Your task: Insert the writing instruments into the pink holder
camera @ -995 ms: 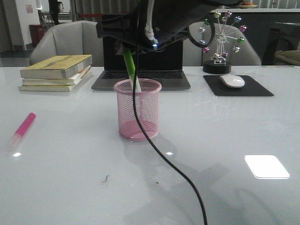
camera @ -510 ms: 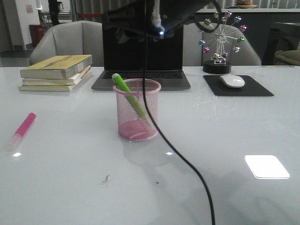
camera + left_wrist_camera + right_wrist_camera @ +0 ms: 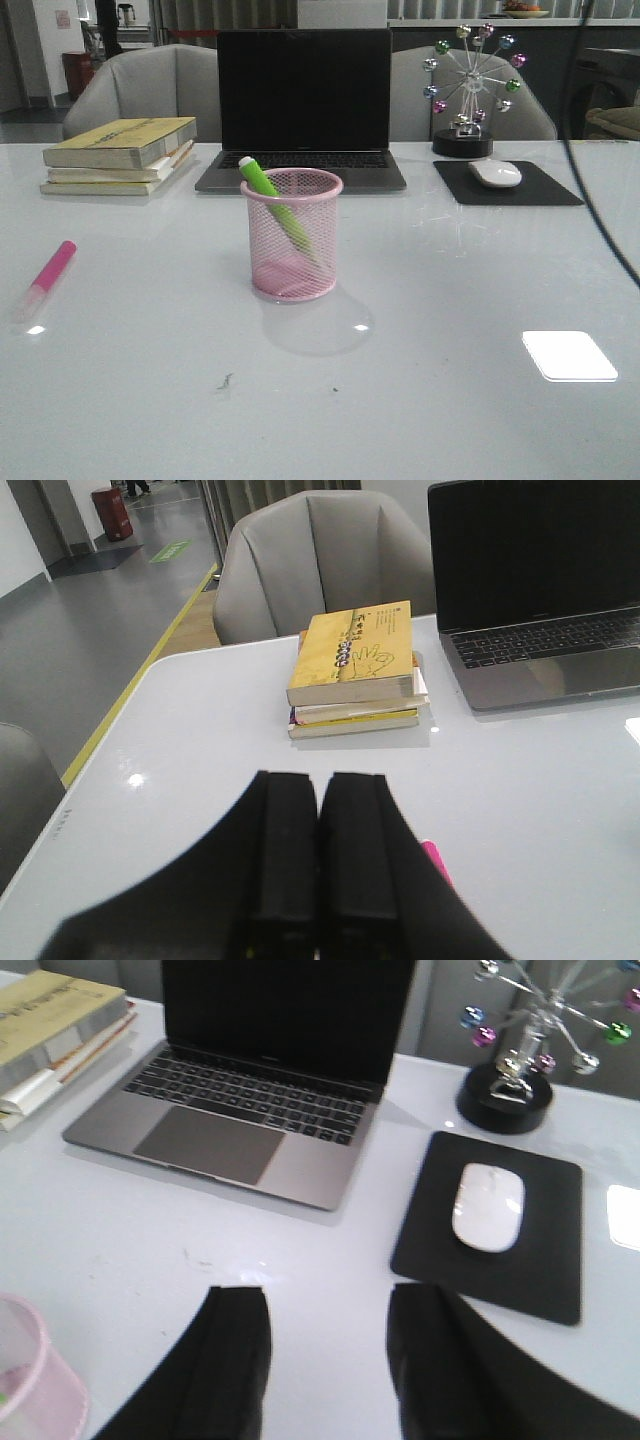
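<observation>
The pink holder [image 3: 293, 235] stands at the table's middle, in front of the laptop. The green marker [image 3: 268, 192] leans inside it, its end sticking out over the left rim. The pink marker [image 3: 48, 275] lies flat at the table's left, whitish cap toward the front. Neither gripper shows in the front view. In the left wrist view my left gripper [image 3: 319, 780] is shut with nothing in it, and a sliver of the pink marker [image 3: 434, 858] peeks out beside its finger. My right gripper [image 3: 328, 1300] is open and empty, with the holder's rim [image 3: 40, 1380] at the frame's corner.
An open laptop [image 3: 303, 105] sits behind the holder. A stack of books [image 3: 122, 153] lies at the back left. A white mouse [image 3: 495, 172] rests on a black pad, with a beaded ferris-wheel ornament [image 3: 468, 85] behind it. A black cable [image 3: 595, 180] hangs at right.
The right arm let go of the green marker, which dropped to lean in the holder. The arm then rose and withdrew out of the front view.
</observation>
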You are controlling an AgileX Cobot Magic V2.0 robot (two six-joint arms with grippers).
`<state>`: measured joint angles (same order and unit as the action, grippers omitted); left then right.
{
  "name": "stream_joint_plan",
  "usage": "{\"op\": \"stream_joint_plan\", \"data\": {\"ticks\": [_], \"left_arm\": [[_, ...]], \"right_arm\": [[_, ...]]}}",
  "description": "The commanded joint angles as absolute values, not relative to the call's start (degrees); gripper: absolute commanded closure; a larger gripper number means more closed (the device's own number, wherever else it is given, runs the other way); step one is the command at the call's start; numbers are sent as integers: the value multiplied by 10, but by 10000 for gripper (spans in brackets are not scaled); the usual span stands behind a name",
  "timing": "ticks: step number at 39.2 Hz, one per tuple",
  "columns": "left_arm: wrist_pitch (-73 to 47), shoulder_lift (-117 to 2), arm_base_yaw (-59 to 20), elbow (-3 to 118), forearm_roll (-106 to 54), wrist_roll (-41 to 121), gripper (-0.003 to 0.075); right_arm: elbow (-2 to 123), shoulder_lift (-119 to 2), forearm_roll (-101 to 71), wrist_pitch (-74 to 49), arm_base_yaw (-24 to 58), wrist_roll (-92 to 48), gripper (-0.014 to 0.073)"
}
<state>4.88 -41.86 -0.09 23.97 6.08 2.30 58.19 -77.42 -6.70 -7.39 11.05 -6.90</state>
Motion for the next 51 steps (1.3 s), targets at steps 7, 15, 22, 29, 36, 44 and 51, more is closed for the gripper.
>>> {"op": "stream_joint_plan", "data": {"ticks": [7,15,22,29,36,44,51], "left_arm": [[99,-419,-5,260,56,16,629],[99,-419,-5,260,56,16,629],[99,-419,-5,260,56,16,629],[99,-419,-5,260,56,16,629],[114,-419,-5,260,56,16,629],[137,-419,-5,260,56,16,629],[112,-431,-5,269,-27,16,629]], "right_arm": [[442,-615,-61,-55,44,-76,190],[352,-542,-61,-77,-24,-75,190],[330,-513,-61,-128,-43,-75,190],[330,-513,-61,-129,-43,-75,190],[330,-513,-61,-129,-43,-75,190],[330,-513,-61,-129,-43,-75,190],[330,-513,-61,-129,-43,-75,190]]}}
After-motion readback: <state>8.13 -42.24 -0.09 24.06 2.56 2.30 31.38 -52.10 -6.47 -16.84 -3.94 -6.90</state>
